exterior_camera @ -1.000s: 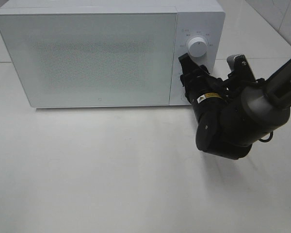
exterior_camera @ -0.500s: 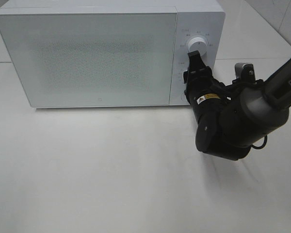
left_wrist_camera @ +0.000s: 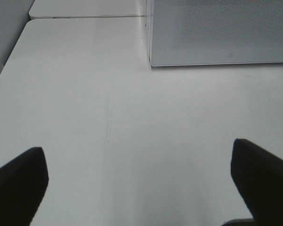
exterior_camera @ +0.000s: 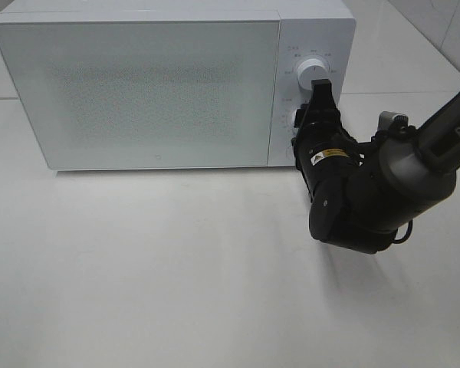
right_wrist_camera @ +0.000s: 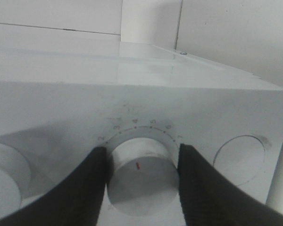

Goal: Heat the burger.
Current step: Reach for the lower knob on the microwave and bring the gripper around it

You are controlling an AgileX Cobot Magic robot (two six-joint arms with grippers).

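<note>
I can't see the burger in any view. The microwave (exterior_camera: 146,84) door is shut, so I judge it sits inside. My right gripper (right_wrist_camera: 142,157) is clamped on the lower dial (right_wrist_camera: 141,181), a finger on either side, already twisting it to start heating. My left gripper (left_wrist_camera: 139,186) hangs wide open over the table (left_wrist_camera: 85,94), out of the way.

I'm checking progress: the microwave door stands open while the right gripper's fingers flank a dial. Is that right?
No: the microwave door is shut, as the exterior high view shows. The rest holds: the fingers of the right gripper flank a dial.
</note>
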